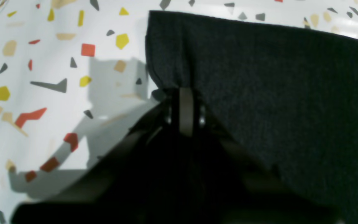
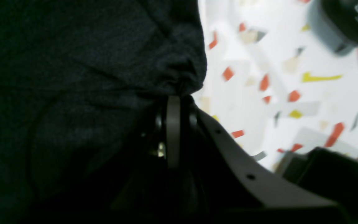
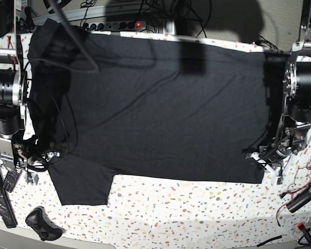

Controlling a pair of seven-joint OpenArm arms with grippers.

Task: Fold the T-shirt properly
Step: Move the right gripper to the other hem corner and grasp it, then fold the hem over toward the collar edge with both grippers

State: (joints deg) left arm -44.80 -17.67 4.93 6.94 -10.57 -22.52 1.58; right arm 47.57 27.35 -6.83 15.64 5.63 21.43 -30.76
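The black T-shirt (image 3: 160,109) lies spread flat across the speckled table (image 3: 197,207), plain side up, one short sleeve hanging toward the front left. My left gripper (image 3: 260,157) sits at the shirt's front right corner. In the left wrist view it (image 1: 185,91) is shut on the edge of the cloth (image 1: 275,93) near a corner. My right gripper (image 3: 45,155) is at the shirt's left edge beside the sleeve. In the right wrist view it (image 2: 179,93) is shut on a bunched pinch of the fabric (image 2: 73,62).
A power strip (image 3: 114,24) and cables run along the back edge. A black controller (image 3: 41,224) and a remote (image 3: 11,179) lie at the front left. Loose wires (image 3: 306,197) hang at the right. A dark round object (image 2: 350,21) lies on the table close to my right gripper.
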